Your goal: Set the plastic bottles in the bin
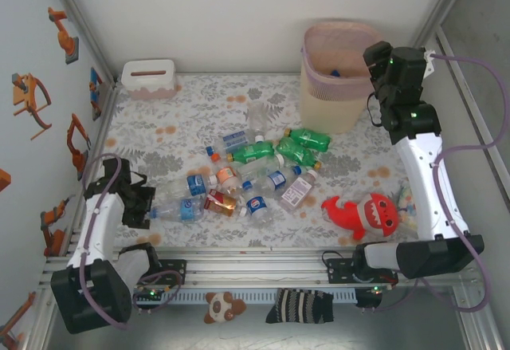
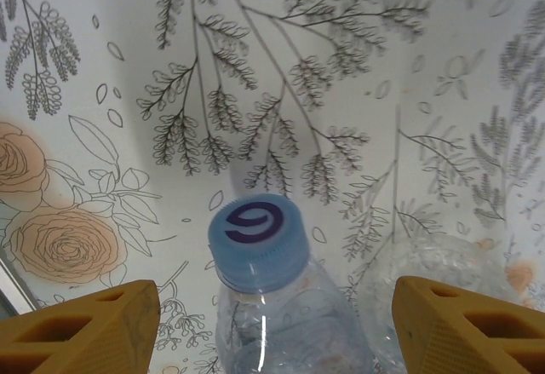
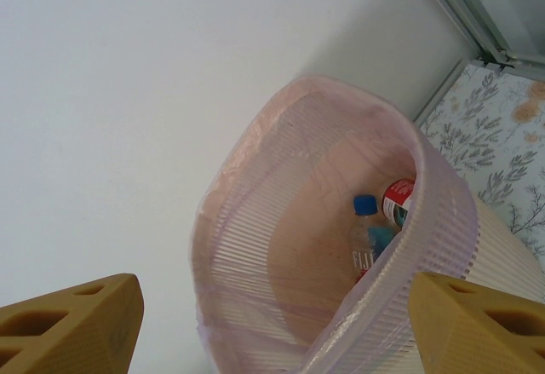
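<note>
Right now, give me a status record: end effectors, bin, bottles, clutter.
left end effector: open, straddling a blue-capped bottle on the table
right end effector: open, empty, above the bin
bin contents: at least two bottles
loose bottles: many, clustered mid-table
clutter: shark toy near right, white box far left

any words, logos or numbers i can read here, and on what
"6" (or "9"), a dark swirl: on the blue cap of a clear bottle.
"FIJI", partly hidden: on the blue-capped bottle inside the bin.
Labels on the heap of bottles: too small to read.
</note>
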